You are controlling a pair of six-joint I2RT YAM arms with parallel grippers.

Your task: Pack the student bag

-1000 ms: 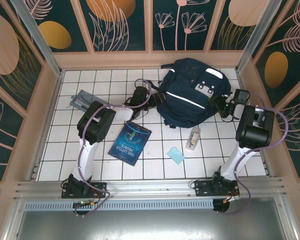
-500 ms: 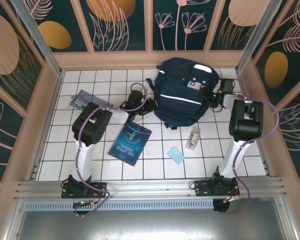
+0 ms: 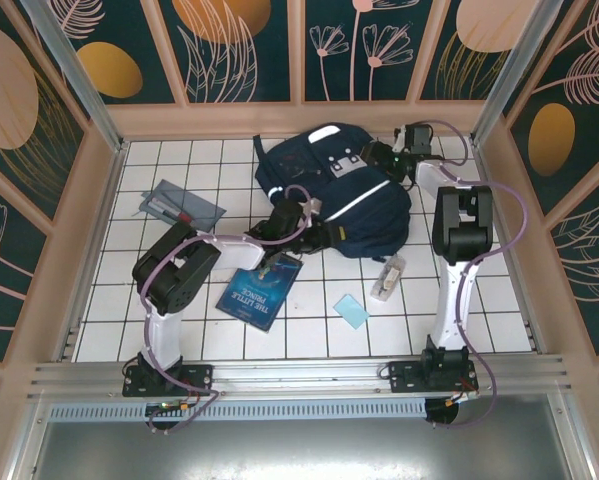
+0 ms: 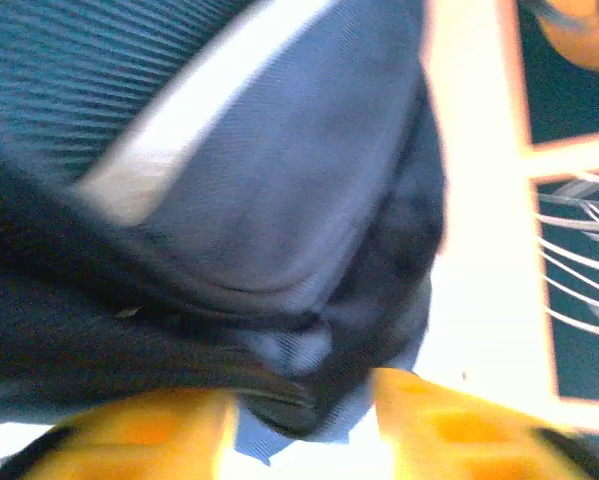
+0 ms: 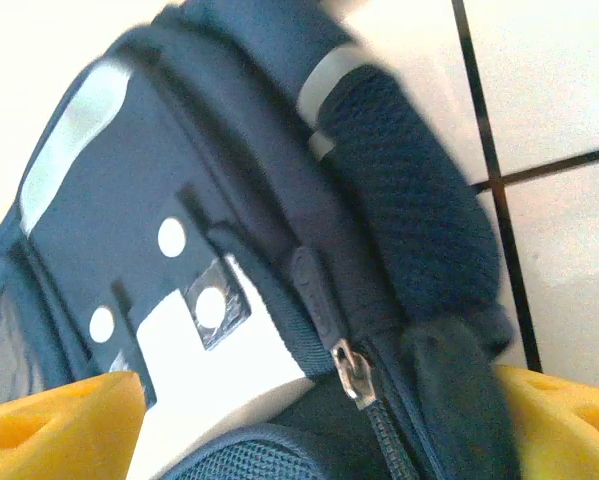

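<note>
The student bag (image 3: 369, 205), navy with white stripes and a grey-white patch (image 3: 350, 165), lies at the back middle of the tiled table. My left gripper (image 3: 317, 236) is at the bag's near-left edge. In the left wrist view its yellow fingers (image 4: 129, 440) stand apart with a fold of the bag's fabric (image 4: 279, 200) hanging between them. My right gripper (image 3: 385, 155) is at the bag's far-right top. Its jaws are wide open around the zipper pull (image 5: 351, 372), with the patch (image 5: 219, 340) to the left and a padded strap (image 5: 409, 200) above.
A blue book (image 3: 261, 290) lies just in front of the left gripper. A light blue card (image 3: 350, 310) and a small clear bottle (image 3: 386, 280) lie near the middle right. A flat grey pouch (image 3: 179, 207) with pens sits at the left. Walls enclose the table.
The bag has turned and shifted left. The right gripper swung back and left along its top. The left gripper moved right to the bag's near edge, shutting and reopening.
</note>
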